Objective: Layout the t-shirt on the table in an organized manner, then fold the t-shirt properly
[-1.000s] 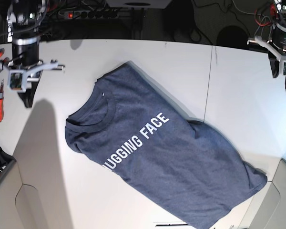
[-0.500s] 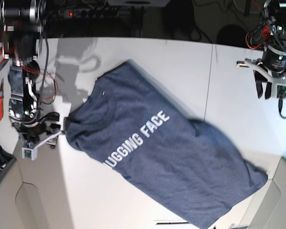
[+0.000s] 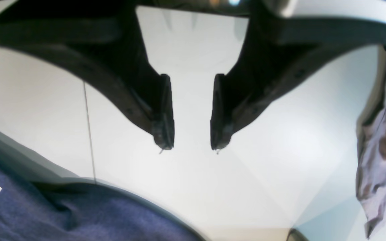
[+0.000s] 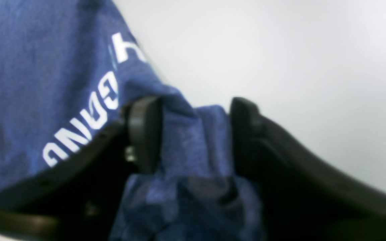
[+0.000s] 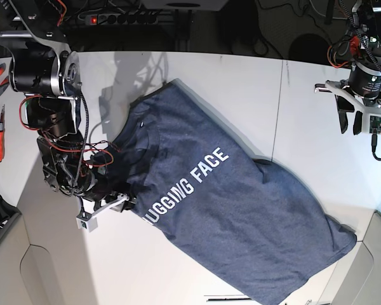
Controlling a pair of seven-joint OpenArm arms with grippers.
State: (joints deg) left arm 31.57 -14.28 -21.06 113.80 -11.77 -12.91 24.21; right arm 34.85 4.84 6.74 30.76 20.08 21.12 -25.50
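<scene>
1. The t-shirt (image 5: 241, 216) lies slantwise across the middle of the base view, collar end at upper left, hem running to the lower right corner, on the white table (image 5: 241, 82).
2. Its white lettering (image 5: 187, 187) reads up along the slant; the fabric near the collar is bunched and rumpled.
3. The right gripper (image 5: 124, 202) sits at lower left of the base view, at the shirt's left edge.
4. In the right wrist view a fold of blue cloth (image 4: 196, 140) stands between the two fingers (image 4: 144, 134); whether they pinch it cannot be told.
5. The left gripper (image 5: 350, 121) hangs at upper right, well apart from the shirt.
6. In the left wrist view its fingers (image 3: 163, 110) are parted over bare table, grasping nothing.
</scene>
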